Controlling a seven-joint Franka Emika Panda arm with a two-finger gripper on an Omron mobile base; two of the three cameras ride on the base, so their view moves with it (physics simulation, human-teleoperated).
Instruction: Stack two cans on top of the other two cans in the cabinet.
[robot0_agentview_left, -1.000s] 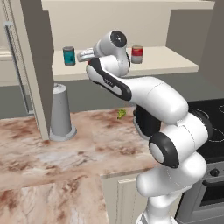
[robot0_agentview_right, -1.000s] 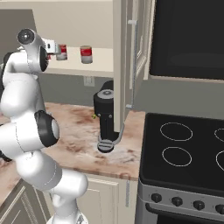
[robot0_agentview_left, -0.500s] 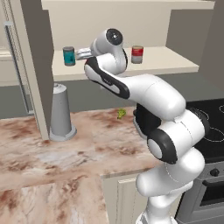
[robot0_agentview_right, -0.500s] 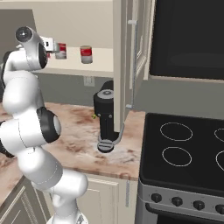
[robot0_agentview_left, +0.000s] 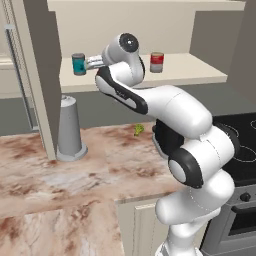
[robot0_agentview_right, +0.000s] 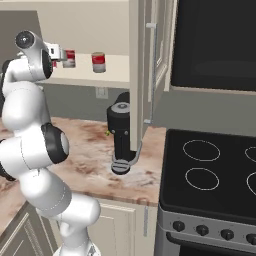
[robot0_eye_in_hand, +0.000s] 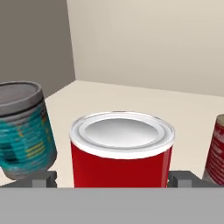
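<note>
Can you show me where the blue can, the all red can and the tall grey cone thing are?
teal can (robot0_agentview_left: 78, 64), left base view, on its side wall.
all-red can (robot0_eye_in_hand: 122, 164), hand view, on its red front.
grey cone (robot0_agentview_left: 69, 127), left base view, on its middle.

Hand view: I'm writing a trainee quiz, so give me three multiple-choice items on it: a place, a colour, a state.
1. Relative to the fingertips of the end effector, the all-red can sits: A) left of both B) between them C) far beyond them
2. The left-hand can is what colour? A) yellow B) black C) teal
3. The all-red can is: A) upright, lid sealed B) on its side C) open-topped
Key: B, a fingertip shows on each side of it; C, a teal label under a grey top; A, its pale lid faces up, unbroken.
</note>
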